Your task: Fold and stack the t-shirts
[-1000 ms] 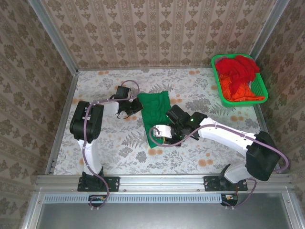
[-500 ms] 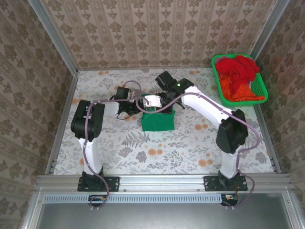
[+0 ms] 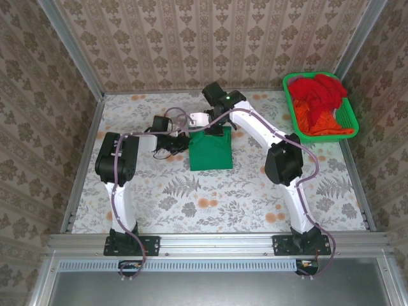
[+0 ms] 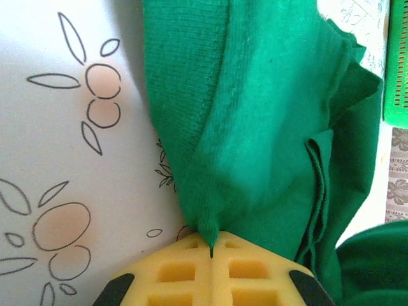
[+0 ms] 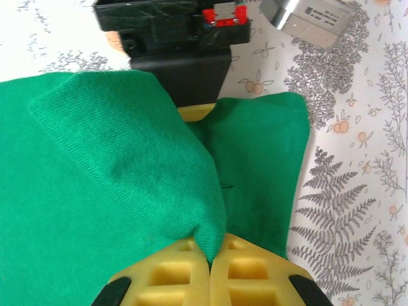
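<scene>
The dark green t-shirt (image 3: 211, 153) lies folded into a small square at the table's middle. My left gripper (image 3: 186, 140) is shut on its far left corner; the wrist view shows cloth (image 4: 255, 127) pinched between the yellow fingertips (image 4: 211, 245). My right gripper (image 3: 214, 131) reaches over the far edge and is shut on a doubled fold of the same shirt (image 5: 95, 191), its tips (image 5: 210, 255) closed round the cloth. Red t-shirts (image 3: 315, 92) and an orange one (image 3: 322, 124) are piled in the basket.
The bright green mesh basket (image 3: 350, 121) stands at the far right corner; its edge (image 4: 396, 64) shows past the shirt. The left gripper's black housing (image 5: 172, 38) sits close in front of the right gripper. Patterned walls enclose the table on three sides.
The right arm swung from the shirt's near end to its far edge, carrying the cloth over. The long shirt now lies folded into a short square. The left gripper held its corner.
</scene>
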Controlling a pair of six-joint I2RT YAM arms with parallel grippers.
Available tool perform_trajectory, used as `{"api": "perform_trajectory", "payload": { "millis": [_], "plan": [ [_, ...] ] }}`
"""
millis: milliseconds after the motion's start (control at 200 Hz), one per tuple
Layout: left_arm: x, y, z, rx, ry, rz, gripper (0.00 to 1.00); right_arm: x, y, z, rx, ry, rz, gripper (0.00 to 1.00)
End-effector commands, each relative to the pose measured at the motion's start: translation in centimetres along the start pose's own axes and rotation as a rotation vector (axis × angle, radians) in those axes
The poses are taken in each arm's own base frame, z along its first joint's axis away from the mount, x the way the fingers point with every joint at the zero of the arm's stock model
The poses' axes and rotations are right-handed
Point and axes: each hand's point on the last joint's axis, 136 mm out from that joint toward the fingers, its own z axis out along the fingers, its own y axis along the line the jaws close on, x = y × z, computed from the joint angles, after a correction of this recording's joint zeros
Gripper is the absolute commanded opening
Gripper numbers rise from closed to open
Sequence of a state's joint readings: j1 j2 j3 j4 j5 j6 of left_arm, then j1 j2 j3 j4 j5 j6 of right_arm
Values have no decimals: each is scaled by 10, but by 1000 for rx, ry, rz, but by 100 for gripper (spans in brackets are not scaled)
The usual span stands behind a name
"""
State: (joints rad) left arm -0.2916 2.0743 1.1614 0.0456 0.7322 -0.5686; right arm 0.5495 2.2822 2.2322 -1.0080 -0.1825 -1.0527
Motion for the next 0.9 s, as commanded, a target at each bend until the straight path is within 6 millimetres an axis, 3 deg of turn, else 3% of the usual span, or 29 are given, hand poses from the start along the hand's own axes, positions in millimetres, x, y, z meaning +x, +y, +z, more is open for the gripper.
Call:
{"api": "perform_trajectory", "payload": {
  "millis": [0, 310, 545, 625, 695, 750, 825, 895],
  "plan": [
    [59, 57, 22, -145, 167, -122, 0, 5, -17, 9, 50, 38, -5, 0],
    [63, 62, 20, -150, 176, -131, 0, 21, -61, 37, 223, 96, 64, 0],
    [63, 64, 17, -161, 170, -135, 0, 24, -65, 54, 229, 107, 119, 1],
    [63, 65, 16, -161, 163, -139, 0, 27, -68, 53, 250, 117, 148, 24],
    [64, 66, 16, -159, 164, -144, 0, 22, -75, 47, 286, 98, 184, 57],
    [66, 66, 16, -158, 165, -145, 0, 16, -80, 36, 320, 61, 225, 76],
    [65, 66, 14, -160, 159, -145, 0, 6, -85, 20, 360, -13, 288, 88],
    [65, 65, 13, -159, 154, -143, 0, -4, -88, 2, 397, -103, 340, 93]
  ]
}}
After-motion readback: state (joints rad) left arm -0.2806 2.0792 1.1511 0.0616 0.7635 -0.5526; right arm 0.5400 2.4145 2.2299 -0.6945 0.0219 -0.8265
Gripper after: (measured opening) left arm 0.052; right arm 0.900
